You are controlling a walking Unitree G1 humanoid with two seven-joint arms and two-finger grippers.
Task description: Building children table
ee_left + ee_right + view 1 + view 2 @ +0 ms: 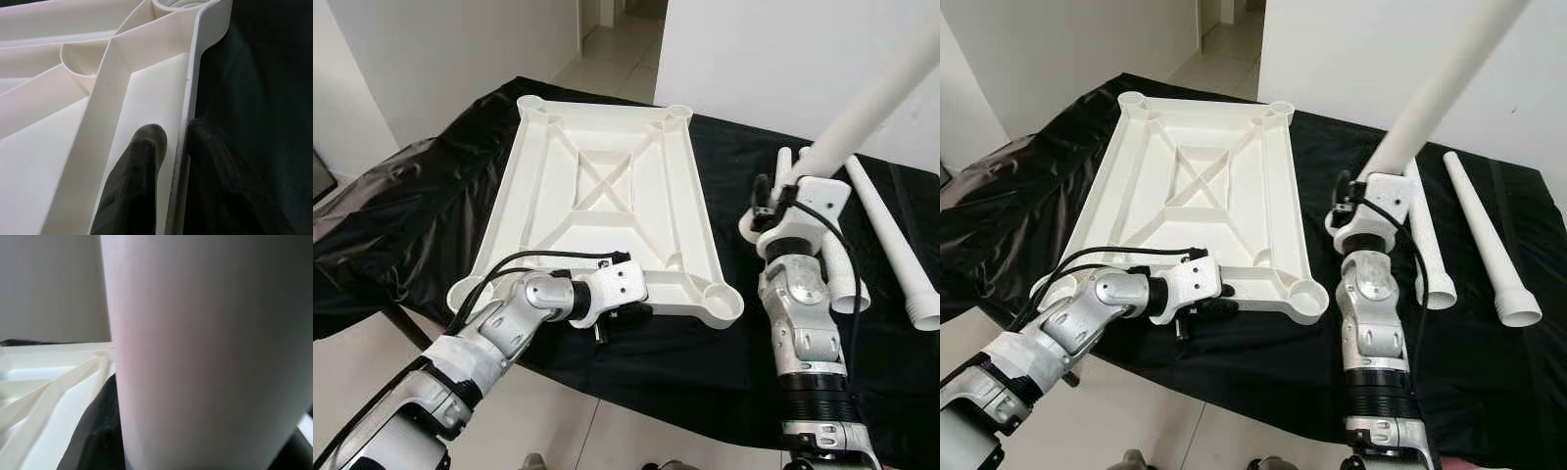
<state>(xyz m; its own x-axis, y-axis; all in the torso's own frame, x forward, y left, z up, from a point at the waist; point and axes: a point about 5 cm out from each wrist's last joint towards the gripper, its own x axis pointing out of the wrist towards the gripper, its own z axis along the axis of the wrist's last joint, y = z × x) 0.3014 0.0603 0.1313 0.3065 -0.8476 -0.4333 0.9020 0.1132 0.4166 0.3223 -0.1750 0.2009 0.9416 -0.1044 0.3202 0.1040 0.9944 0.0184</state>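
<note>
A white plastic tabletop (548, 196) lies upside down on the black cloth, its ribs and corner sockets (720, 299) facing up. My left gripper (177, 129) is at its near edge, shut on the rim, with one finger (142, 166) inside the tray and the other outside. My right gripper (773, 191) is to the right of the tabletop, shut on a white table leg (881, 93). That leg points up and to the right, well above the cloth, and its tube (205, 352) shows close up in the right wrist view.
Three more white legs (1484, 235) (1425, 245) lie side by side on the black cloth (411, 215) at the right, partly behind my right arm. The cloth covers a low surface with tiled floor in front. White walls and a doorway stand behind.
</note>
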